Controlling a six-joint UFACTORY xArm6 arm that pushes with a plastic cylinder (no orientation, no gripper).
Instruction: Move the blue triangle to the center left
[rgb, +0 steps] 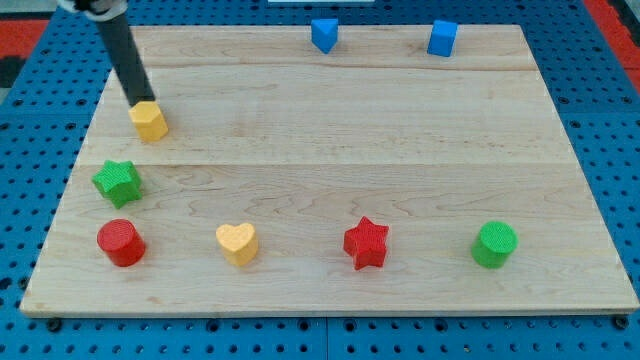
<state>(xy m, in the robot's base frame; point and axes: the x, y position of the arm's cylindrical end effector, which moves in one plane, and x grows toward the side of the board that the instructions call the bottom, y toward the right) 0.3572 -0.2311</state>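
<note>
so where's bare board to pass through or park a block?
Widest bare patch: mid-board, between blue triangle and blue cube above and yellow heart, red star, green cylinder below. Crowded left: my tip touching yellow hexagon, green star, red cylinder.

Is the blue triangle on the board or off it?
On. The blue triangle sits on the board by its top edge; my tip is far away.
</note>
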